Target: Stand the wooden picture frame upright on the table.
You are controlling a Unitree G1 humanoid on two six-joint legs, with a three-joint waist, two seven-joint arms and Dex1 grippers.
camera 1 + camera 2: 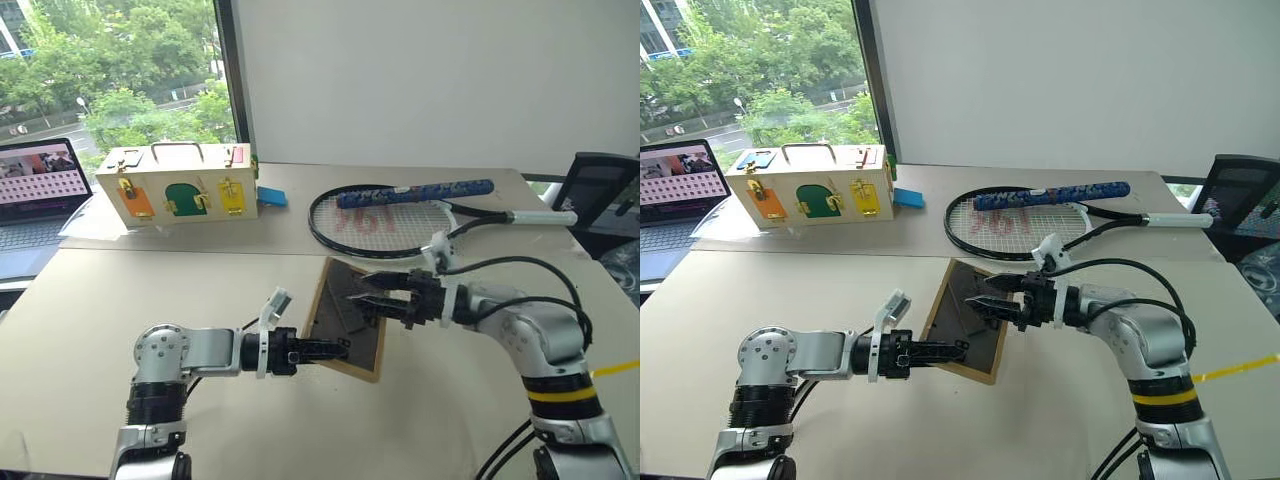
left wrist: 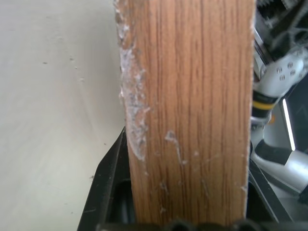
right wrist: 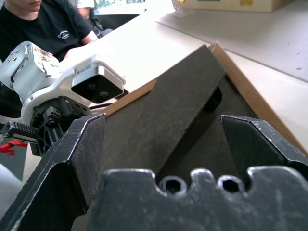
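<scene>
We see the bench [image 1: 120,340] carrying the frame [image 1: 335,335], tilted with its dark back and stand toward us. Our left pincer [image 1: 335,350] pinches the frame's lower wooden edge. Our right pincer [image 1: 372,297] is spread wide just at the fold-out stand [image 3: 163,120].

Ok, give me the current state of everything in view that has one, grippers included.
wooden picture frame: tilted, dark back facing the camera, stand folded out
left gripper: shut on the wooden picture frame's edge
right gripper: open, at the stand
latch box: coloured doors closed
laptop: lid open, screen lit
tennis racket: lying flat on the table
</scene>
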